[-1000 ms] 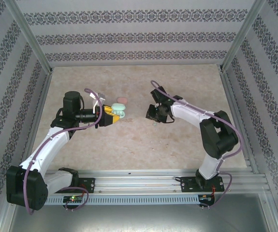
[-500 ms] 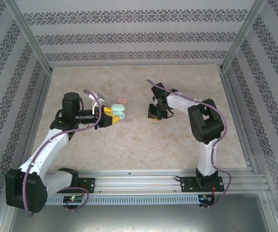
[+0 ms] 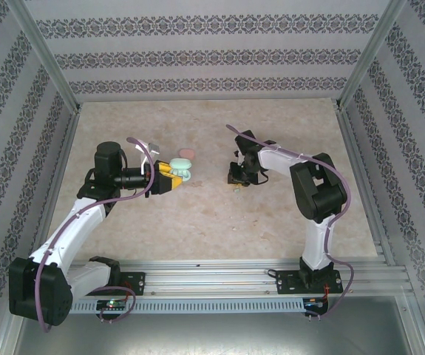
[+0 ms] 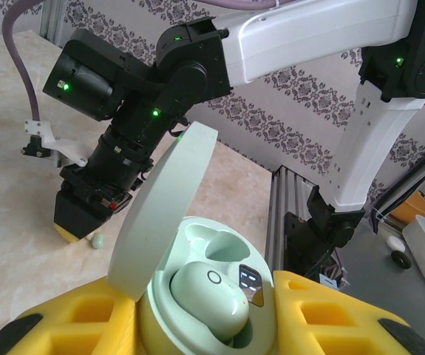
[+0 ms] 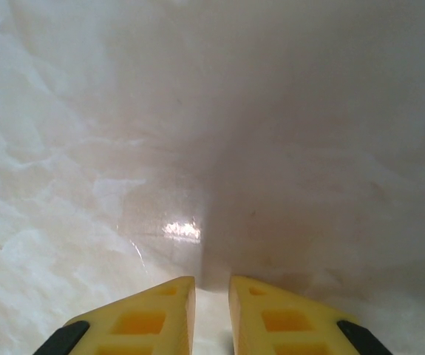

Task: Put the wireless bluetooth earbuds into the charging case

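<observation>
- Left tool (image 3: pixel 175 176) grips the open pale green oval plastic charging case (image 4: pixel 164 214), one pale green rounded earbud (image 4: pixel 205 292) seated inside.
- Right tool (image 5: pixel 211 288) nearly closed, empty, at the marbled surface (image 5: pixel 271 148); second pale green earbud (image 4: pixel 98 240) just beside it.

Top camera: you look down from above the near edge onto the whole table (image 3: pixel 197 222). Left wrist: raised, facing across to the right arm (image 4: pixel 153 111), also in the top view. Right wrist: pointed down, very near the table.
</observation>
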